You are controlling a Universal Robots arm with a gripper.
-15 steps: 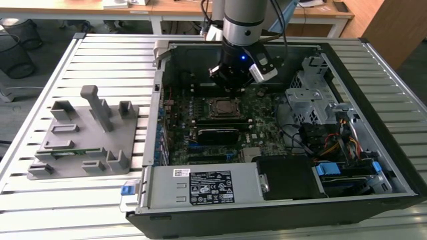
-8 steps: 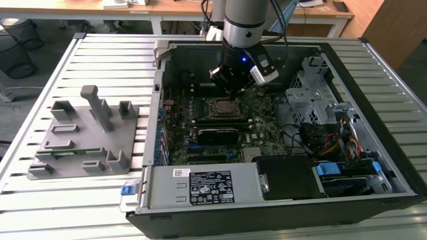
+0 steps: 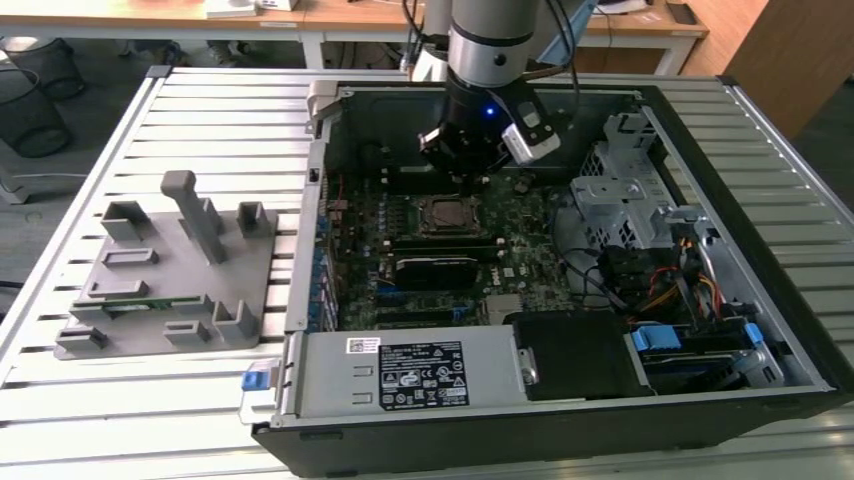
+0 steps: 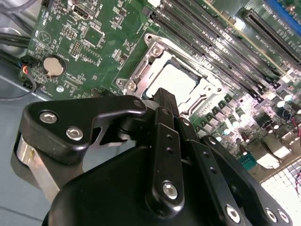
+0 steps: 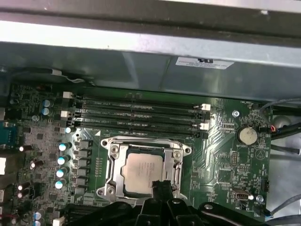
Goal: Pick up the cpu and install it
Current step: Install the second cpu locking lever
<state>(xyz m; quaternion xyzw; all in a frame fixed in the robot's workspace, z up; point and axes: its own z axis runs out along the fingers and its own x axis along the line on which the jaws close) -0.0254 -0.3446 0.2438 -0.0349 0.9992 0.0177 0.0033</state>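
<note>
The cpu (image 5: 143, 168) has a pale silver-grey top, inside a shiny silver socket frame (image 5: 113, 155). The motherboard (image 5: 225, 150) is green with small white print. The gripper (image 4: 164, 101) is matt black. At the left of the exterior view, the fixture tray (image 3: 174, 290) is plain grey.

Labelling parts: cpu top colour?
Silver-grey metal, clearest in the first wrist view: cpu.
</note>
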